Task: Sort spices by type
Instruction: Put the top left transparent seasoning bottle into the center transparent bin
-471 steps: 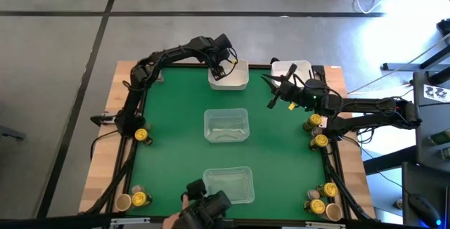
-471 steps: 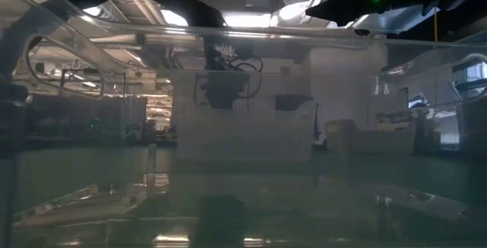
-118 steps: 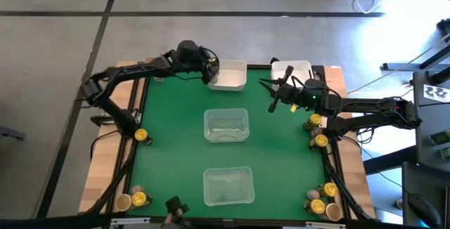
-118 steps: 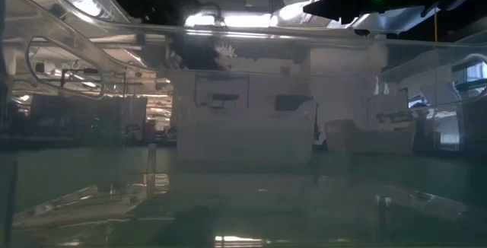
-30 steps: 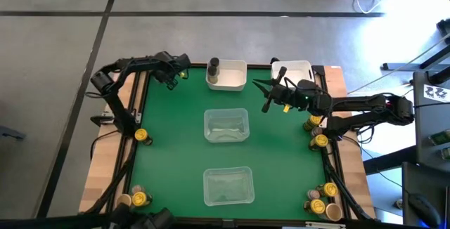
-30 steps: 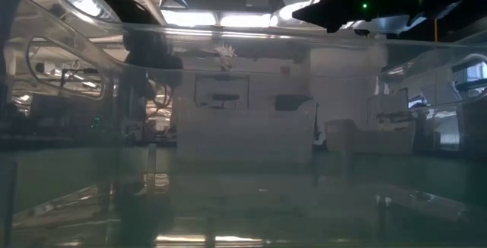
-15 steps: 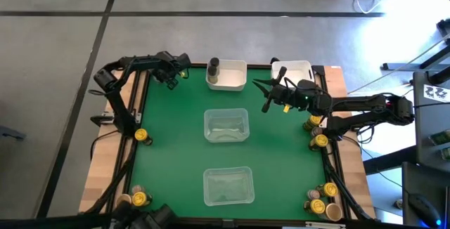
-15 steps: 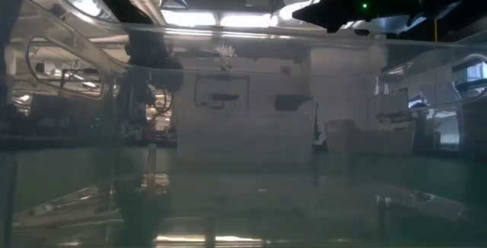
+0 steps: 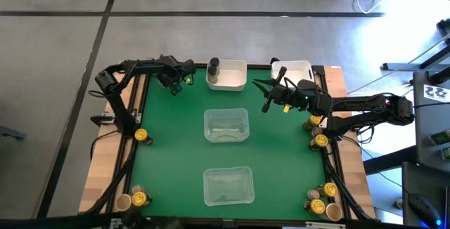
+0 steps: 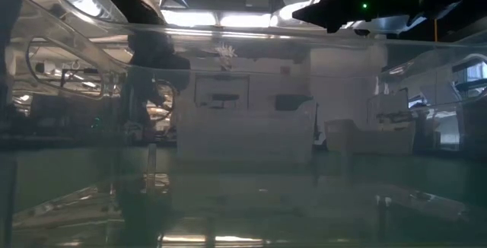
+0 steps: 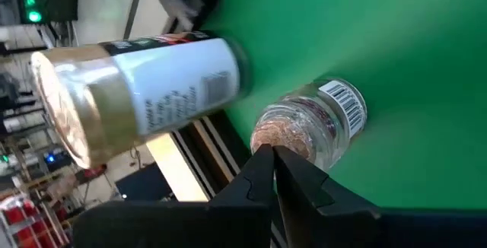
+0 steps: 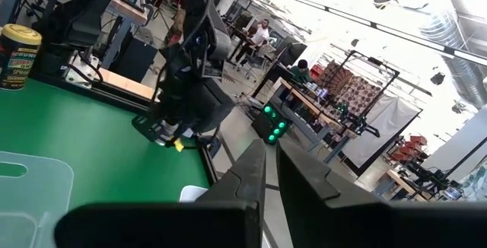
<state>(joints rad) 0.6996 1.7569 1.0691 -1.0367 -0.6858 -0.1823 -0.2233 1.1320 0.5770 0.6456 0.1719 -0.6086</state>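
Note:
My left gripper is shut over the far left corner of the green mat. In the left wrist view its tips stand right against a small clear jar with a reddish-brown top, upright on the mat. A bigger white-labelled jar with a tan lid stands beside it at the mat's edge. A dark grey jar stands in a white bin. My right gripper hangs shut and empty above the mat's far right. My left gripper's shut fingertips come slanting down to the small jar's side just under its top. They overlap the jar in the left wrist view, and I cannot tell whether they touch it. The jar stands upright on the mat.
Two clear trays lie along the mat's middle. A second white bin sits at the far right. Yellow-lidded jars stand at the left edge, near left corner, right edge and near right corner.
My left gripper has moved a little toward the table's right and near side, sinking slightly and rolling about its own line, and has stayed shut. My right arm has kept still.

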